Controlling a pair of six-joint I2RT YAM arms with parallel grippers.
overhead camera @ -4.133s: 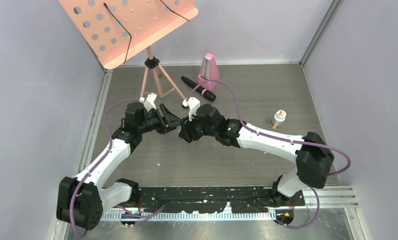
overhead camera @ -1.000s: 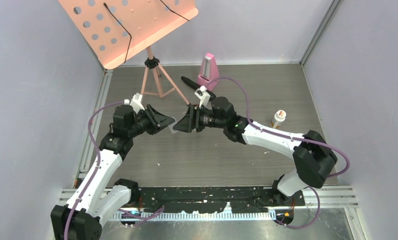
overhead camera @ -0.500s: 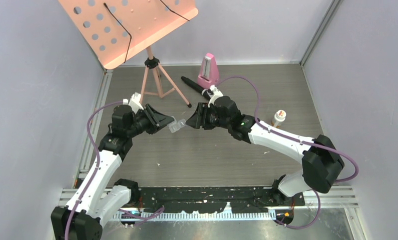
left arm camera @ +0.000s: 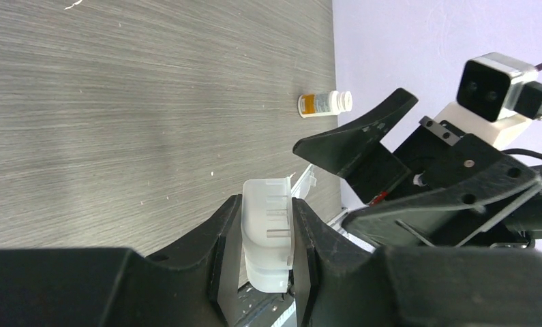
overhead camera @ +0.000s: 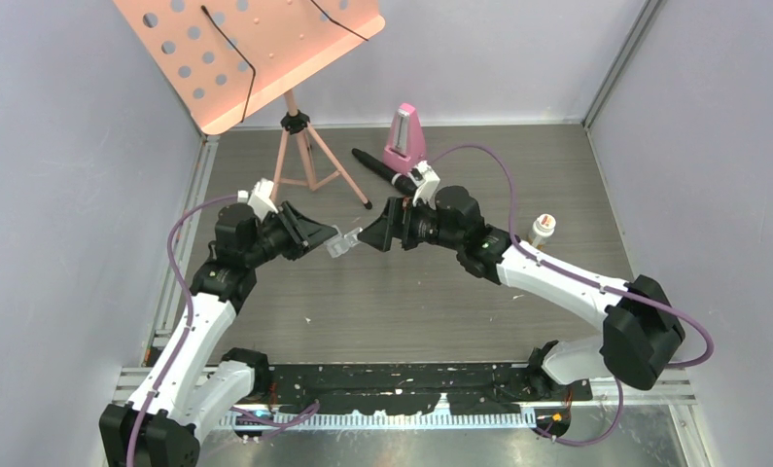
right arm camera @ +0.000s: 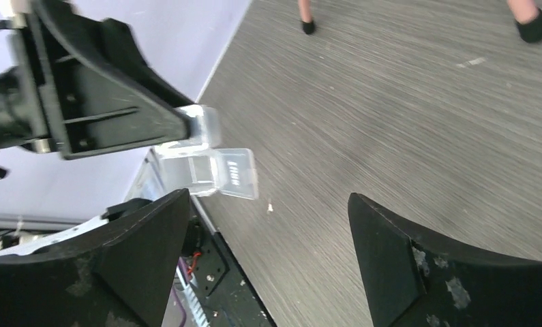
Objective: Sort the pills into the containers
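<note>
Left end effector [overhead camera: 328,239] pinching clear pill box [left arm camera: 268,235], right end effector [right arm camera: 268,199] spread, facing it

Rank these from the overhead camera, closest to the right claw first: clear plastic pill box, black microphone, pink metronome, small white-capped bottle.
1. clear plastic pill box, just left of the right gripper
2. black microphone, just behind
3. pink metronome, farther back
4. small white-capped bottle, far right

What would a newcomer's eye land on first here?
Mid-scene, the left gripper holds a clear pill box in the air, one lid flipped open, and the right gripper stands wide open facing it. At far left, a big pink music stand looms.
</note>
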